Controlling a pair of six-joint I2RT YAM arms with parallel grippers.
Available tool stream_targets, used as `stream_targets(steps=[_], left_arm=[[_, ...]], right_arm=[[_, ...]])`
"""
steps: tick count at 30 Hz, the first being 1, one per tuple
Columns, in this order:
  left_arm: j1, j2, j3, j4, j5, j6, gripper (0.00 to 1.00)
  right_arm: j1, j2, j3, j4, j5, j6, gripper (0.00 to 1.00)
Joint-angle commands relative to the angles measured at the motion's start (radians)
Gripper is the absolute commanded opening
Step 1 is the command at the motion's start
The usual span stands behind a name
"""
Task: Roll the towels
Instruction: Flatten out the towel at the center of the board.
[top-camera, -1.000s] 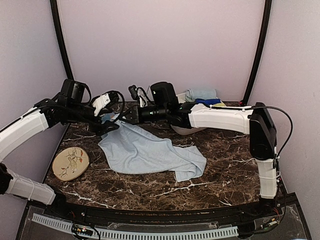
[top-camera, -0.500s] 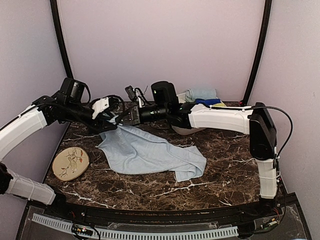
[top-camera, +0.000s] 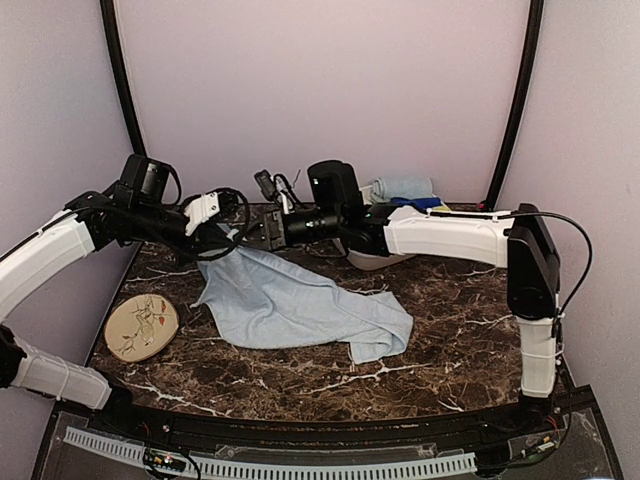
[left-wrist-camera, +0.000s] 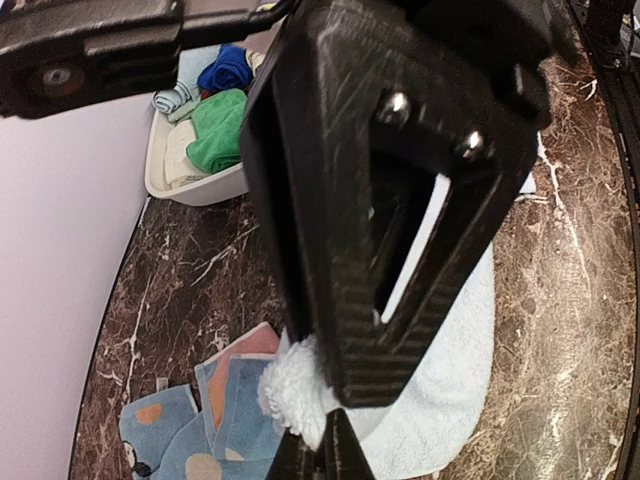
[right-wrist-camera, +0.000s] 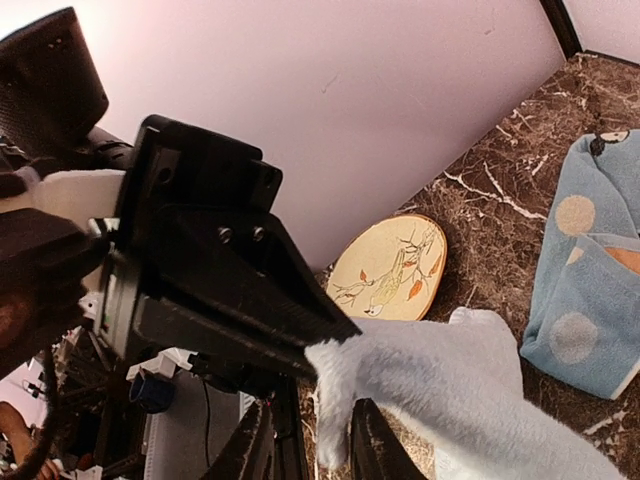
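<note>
Nearby: plate (top-camera: 141, 327) left of pale towel (top-camera: 300, 310), bin (left-wrist-camera: 200, 188) behind.

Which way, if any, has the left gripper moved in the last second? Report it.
No. The left gripper has barely moved, at the raised corner of the pale blue towel.
</note>
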Motion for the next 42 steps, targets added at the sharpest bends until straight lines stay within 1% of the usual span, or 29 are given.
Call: stream_targets(steps=[1,3,4,5,8,10,12,14,16,18,21,23,25,27,31,37,42], left_arm=[[0.005,0.011,0.005,0.039,-0.090,-0.041,0.00],[0.007,0.018,0.014,0.063,-0.139,-0.071,0.00],[0.010,0.024,0.021,0.073,-0.165,-0.088,0.00],[0.015,0.029,0.031,0.079,-0.189,-0.102,0.00],[0.028,0.042,0.063,0.092,-0.266,-0.140,0.00],[0.037,0.041,0.081,0.099,-0.301,-0.147,0.00],[0.045,0.035,0.089,0.113,-0.340,-0.143,0.00],[0.049,0.027,0.089,0.132,-0.381,-0.122,0.00],[0.053,0.020,0.076,0.172,-0.454,-0.089,0.00],[0.065,0.013,0.060,0.236,-0.536,-0.042,0.00],[0.114,0.008,0.053,0.324,-0.599,0.021,0.00],[0.151,0.016,0.056,0.352,-0.633,0.057,0.00],[0.182,0.020,0.051,0.384,-0.664,0.088,0.00],[0.207,0.016,0.049,0.370,-0.644,0.084,0.00],[0.211,-0.001,0.033,0.332,-0.600,0.060,0.00],[0.214,0.002,0.014,0.327,-0.608,0.063,0.00],[0.216,0.001,0.020,0.314,-0.605,0.045,0.00]], right_arm=[[-0.032,-0.116,-0.066,0.053,0.021,-0.005,0.41],[-0.054,-0.169,-0.127,0.032,0.083,-0.020,0.56],[-0.069,-0.206,-0.163,0.003,0.133,-0.032,0.61],[-0.080,-0.245,-0.210,-0.038,0.195,-0.050,0.64],[-0.093,-0.381,-0.361,-0.212,0.491,-0.103,0.66],[-0.080,-0.459,-0.481,-0.303,0.642,-0.097,0.66],[-0.053,-0.589,-0.619,-0.365,0.758,-0.054,0.66],[-0.032,-0.671,-0.728,-0.437,0.825,0.015,0.66],[-0.002,-0.749,-0.827,-0.476,0.864,0.087,0.66],[0.029,-0.814,-0.910,-0.483,0.884,0.153,0.66],[0.057,-0.865,-0.992,-0.478,0.903,0.208,0.65],[0.065,-0.863,-1.019,-0.454,0.899,0.219,0.63],[0.070,-0.826,-1.019,-0.424,0.892,0.215,0.62],[0.076,-0.760,-0.995,-0.401,0.884,0.202,0.62],[0.083,-0.606,-0.901,-0.363,0.876,0.152,0.61],[0.083,-0.399,-0.748,-0.299,0.868,0.074,0.59],[0.083,-0.263,-0.602,-0.268,0.854,0.032,0.57]])
